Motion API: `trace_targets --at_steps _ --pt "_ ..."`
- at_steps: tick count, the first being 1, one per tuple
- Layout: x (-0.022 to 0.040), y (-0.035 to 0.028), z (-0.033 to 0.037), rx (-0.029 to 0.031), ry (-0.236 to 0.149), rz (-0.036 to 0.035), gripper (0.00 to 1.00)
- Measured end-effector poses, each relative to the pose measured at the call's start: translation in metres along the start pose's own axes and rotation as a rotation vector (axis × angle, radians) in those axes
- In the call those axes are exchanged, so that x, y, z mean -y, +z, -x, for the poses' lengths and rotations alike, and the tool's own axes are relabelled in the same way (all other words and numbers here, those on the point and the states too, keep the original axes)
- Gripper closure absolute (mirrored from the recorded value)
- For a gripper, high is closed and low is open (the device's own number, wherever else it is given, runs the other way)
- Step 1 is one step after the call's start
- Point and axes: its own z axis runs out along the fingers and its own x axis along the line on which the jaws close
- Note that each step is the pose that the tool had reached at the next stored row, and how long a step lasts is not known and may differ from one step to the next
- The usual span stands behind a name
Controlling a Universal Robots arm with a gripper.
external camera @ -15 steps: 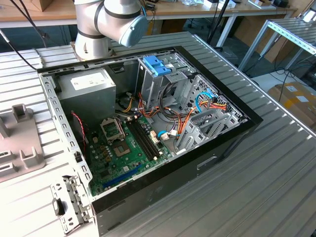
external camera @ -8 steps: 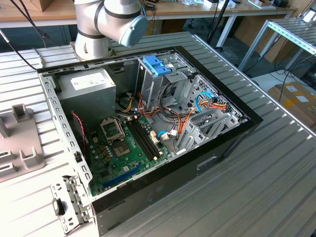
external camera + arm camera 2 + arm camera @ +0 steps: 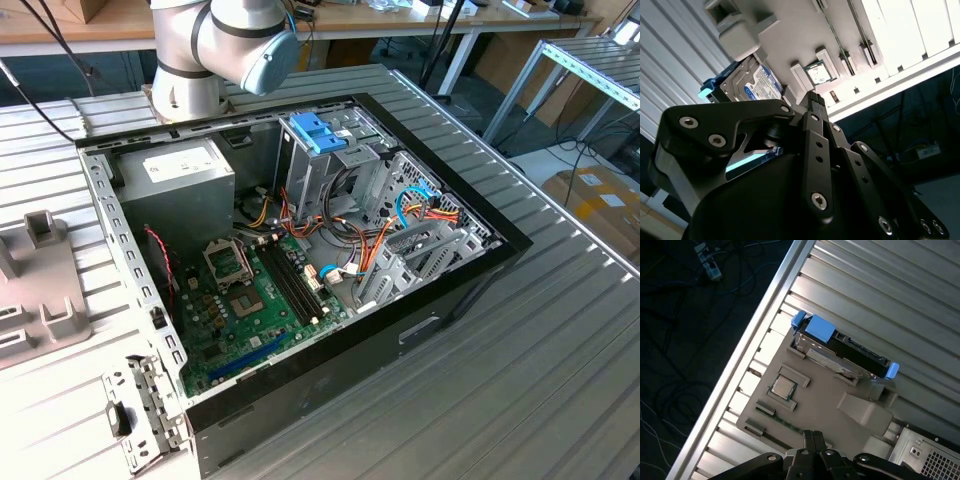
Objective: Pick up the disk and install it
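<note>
Open computer case on the counter, fixture plate at the exterior view's left.

Inside the case, the power-supply box sits in the far left corner, the motherboard lies on the floor nearer, and the drive cage stands far centre, with cables running between it and the board. The arm's base stands on the counter behind the case's far left corner. In both wrist views the disk sits at one edge of the plate, a chip lies in a recess on the plate beside it, and the claw hangs above the plate, apart from the disk.
</note>
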Motion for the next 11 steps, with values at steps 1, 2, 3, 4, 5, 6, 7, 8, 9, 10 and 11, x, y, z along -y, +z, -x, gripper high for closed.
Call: trace_targets --at_steps 1,2,3,4,5,6,7,8,9,10,11 --pt "0.0 0.0 0.0 -0.0002 -0.005 0.0001 0.89" --pt "0.0 0.0 0.0 -0.0005 -0.011 0.0003 0.89" --pt "0.0 0.0 0.0 -0.0007 -0.016 0.0004 0.89" --pt "0.0 0.0 0.0 -0.001 -0.022 0.0005 0.89" --pt "0.0 0.0 0.0 -0.0012 -0.028 0.0007 0.89" --pt "0.0 0.0 0.0 -0.0015 -0.035 0.0009 0.89" --pt "0.0 0.0 0.0 -0.0018 -0.04 0.001 0.89" --pt "0.0 0.0 0.0 -0.002 -0.047 0.0011 0.89" --pt "0.0 0.0 0.0 -0.0022 -0.051 0.0012 0.89" --pt "0.0 0.0 0.0 -0.0024 -0.056 0.0014 0.89" --pt "0.0 0.0 0.0 -0.0027 -0.061 0.0015 0.89"
